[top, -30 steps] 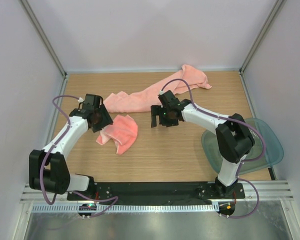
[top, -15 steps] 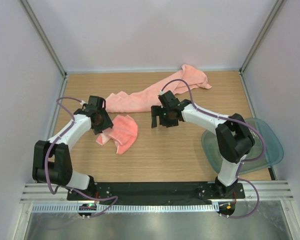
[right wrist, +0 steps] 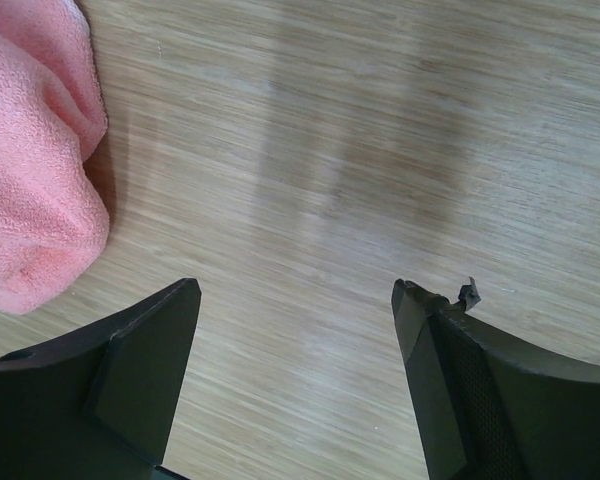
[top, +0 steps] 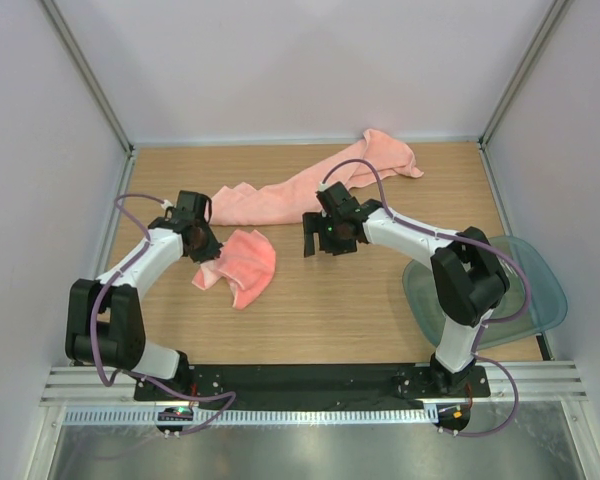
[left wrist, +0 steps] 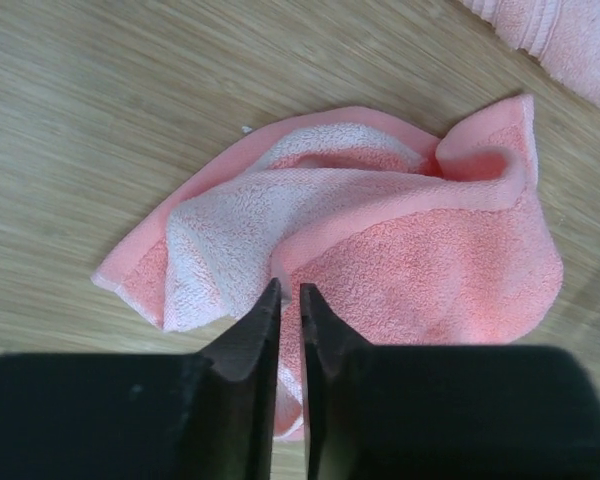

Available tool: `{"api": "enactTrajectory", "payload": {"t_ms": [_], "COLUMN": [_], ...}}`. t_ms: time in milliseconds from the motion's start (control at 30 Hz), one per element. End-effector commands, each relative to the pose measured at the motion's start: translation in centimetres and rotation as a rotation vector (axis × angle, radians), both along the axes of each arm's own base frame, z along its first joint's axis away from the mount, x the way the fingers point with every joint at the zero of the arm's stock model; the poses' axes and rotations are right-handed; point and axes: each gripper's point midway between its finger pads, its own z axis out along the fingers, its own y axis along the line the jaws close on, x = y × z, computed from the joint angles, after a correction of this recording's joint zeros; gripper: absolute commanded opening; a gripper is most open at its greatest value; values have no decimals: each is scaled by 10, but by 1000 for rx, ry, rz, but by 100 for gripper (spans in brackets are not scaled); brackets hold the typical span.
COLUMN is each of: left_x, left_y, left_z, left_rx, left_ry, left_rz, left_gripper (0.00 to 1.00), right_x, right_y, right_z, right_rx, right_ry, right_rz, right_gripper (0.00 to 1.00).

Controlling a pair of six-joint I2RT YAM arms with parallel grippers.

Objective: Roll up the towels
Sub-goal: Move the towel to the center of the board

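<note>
The smaller towel (top: 242, 262), salmon-pink with a whitish band, lies crumpled left of the table's centre. In the left wrist view this small towel (left wrist: 380, 240) fills the middle. My left gripper (top: 202, 250) is down on its left edge, and in its own view the left gripper (left wrist: 289, 290) has its jaws drawn to a thin slit with pink cloth in it. The long plain towel (top: 310, 185) stretches diagonally toward the back right. My right gripper (top: 325, 245) hovers just in front of it. In its view the right gripper (right wrist: 297, 288) is open over bare wood, with the long towel (right wrist: 30, 180) at left.
A translucent teal-grey tray (top: 540, 290) sits at the right edge beside the right arm's base. Metal posts and white walls close in the wooden table (top: 360, 310) on three sides.
My left gripper's jaws have closed from wide apart to nearly touching, on the small towel's left edge. The right arm has hardly moved.
</note>
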Motion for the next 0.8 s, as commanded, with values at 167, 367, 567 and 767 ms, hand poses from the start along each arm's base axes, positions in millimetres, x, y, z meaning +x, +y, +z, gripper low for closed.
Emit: {"api": "enactTrajectory", "payload": {"t_ms": [167, 367, 567, 767], "left_x": [7, 2, -5, -9], "left_y": [-7, -4, -1, 3], "left_z": [5, 4, 2, 0], "left_rx": [-39, -29, -17, -1], "left_ry": [-49, -44, -34, -31], "left_rz": [-17, -10, -2, 6], "left_gripper": [6, 21, 22, 24], "right_x": [-2, -2, -3, -3], "right_y": [2, 1, 2, 2], "right_z": [10, 10, 8, 7], "right_rx": [16, 15, 14, 17], "right_ry": [-27, -28, -21, -19], "right_rz": [17, 18, 19, 19], "right_gripper": [84, 84, 84, 84]}}
